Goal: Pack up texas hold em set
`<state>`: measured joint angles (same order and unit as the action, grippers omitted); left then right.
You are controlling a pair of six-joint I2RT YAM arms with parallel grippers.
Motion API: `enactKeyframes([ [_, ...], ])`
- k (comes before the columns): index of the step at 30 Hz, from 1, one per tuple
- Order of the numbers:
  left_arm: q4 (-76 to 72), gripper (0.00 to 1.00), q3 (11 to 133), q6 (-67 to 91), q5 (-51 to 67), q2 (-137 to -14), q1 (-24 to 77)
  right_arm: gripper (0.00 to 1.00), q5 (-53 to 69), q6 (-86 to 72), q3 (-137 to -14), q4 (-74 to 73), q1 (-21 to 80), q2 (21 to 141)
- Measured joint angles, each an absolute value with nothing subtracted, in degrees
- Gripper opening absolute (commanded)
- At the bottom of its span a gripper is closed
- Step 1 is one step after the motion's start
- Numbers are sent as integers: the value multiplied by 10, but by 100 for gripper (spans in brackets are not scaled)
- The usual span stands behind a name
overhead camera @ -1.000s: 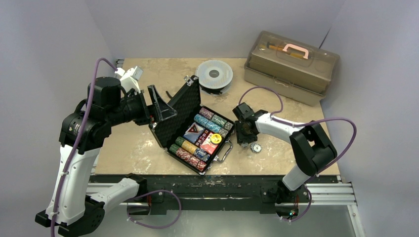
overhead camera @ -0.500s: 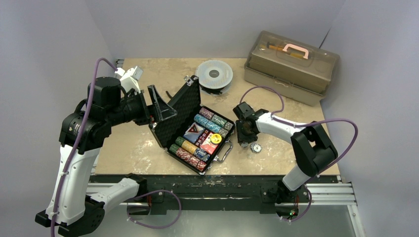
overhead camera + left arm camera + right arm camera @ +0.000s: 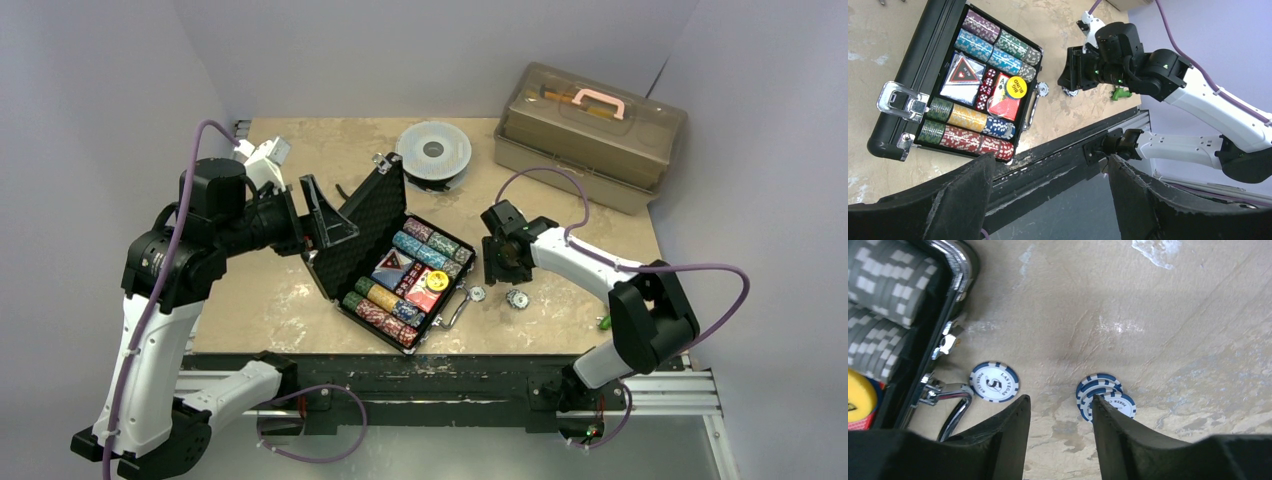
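Beige and scuffed, the bench (image 3: pixel 280 290) holds everything. Biggest on it is the brown see-through toolbox (image 3: pixel 590 135), well behind the briefcase and off to the right, so it is not in the way. The black briefcase (image 3: pixel 365 235) lies open in the middle, lid up, with rows of chips (image 3: pixel 425 245), cards (image 3: pixel 964 77) and a yellow disc (image 3: pixel 437 281) tucked inside. A round grey spool (image 3: pixel 433 150) sits just behind the lid.

The left jaws are wide open by the back of the lid and hold nothing. The right jaws hang over the bench near the briefcase handle (image 3: pixel 948 405), only a little apart, and empty.

Two bits are left out: a small pile of blue-and-white chips (image 3: pixel 1103 395) near the handle, and one flat chip (image 3: pixel 994 382) just beside it. I think the flat chip will be hard to pinch and could slide under the handle. The pile could tip and scatter if bumped. If the lid drops early, those chips get left out.
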<state>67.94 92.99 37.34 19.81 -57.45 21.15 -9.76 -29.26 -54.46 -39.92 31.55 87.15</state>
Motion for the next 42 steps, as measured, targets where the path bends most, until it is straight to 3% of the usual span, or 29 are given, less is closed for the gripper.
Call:
enactKeyframes([
  [4, 677, 80, 919, 375, 203, -572, 211, 65, -73, -277, -545, -385, 316, 871],
  [7, 674, 80, 915, 379, 205, -572, 211, 68, -48, -269, -545, -363, 321, 883],
  [14, 672, 80, 910, 379, 205, -562, 211, 62, -34, -265, -531, -334, 330, 886],
  [25, 671, 80, 904, 384, 206, -553, 211, 65, -40, -281, -511, -328, 388, 892],
  [30, 671, 80, 901, 384, 206, -552, 211, 55, -81, -299, -511, -330, 396, 912],
  [42, 674, 80, 901, 384, 204, -545, 211, 57, -110, -328, -517, -325, 394, 923],
])
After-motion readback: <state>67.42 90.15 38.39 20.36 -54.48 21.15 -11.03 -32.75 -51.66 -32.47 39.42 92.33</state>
